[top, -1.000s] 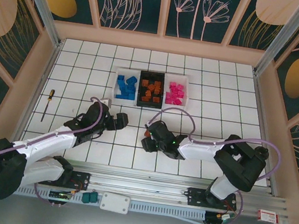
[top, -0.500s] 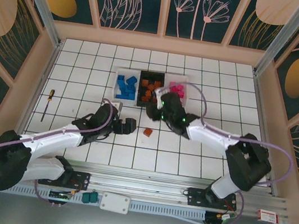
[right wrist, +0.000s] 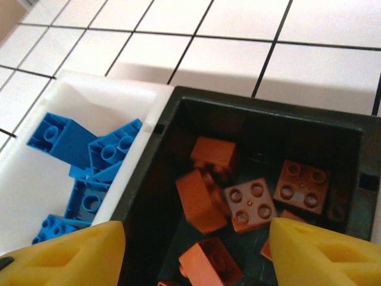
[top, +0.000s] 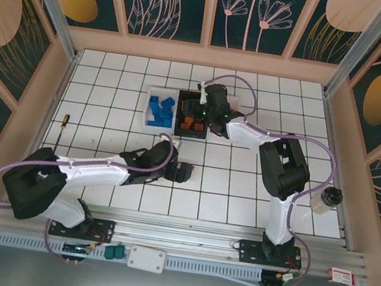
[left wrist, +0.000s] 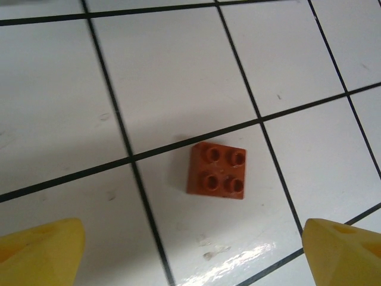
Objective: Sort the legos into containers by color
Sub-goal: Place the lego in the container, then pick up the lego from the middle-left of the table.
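Note:
A single orange-brown lego (left wrist: 216,170) lies studs up on the white tiles, apart from the rest. My left gripper (left wrist: 190,265) hangs open over it, yellow fingertips (left wrist: 38,253) wide on both sides; in the top view that gripper (top: 181,173) covers the brick. My right gripper (right wrist: 196,256) is open above the black tray (right wrist: 268,113), where several orange-brown legos (right wrist: 250,202) lie. The white tray (right wrist: 140,143) beside it holds blue legos (right wrist: 89,152). From above, the right gripper (top: 196,111) sits over the black tray (top: 190,136); the arm hides the pink tray.
A screwdriver (top: 61,133) lies on the tiles at the far left. The metal rail along the near edge carries a white rounded box (top: 147,258) and teal blocks (top: 114,251). Wooden walls enclose the tiled floor on three sides.
My right gripper rose from the middle of the floor to above the black tray. One orange-brown lego stayed on the tiles, and my left gripper slid right until it stands over it.

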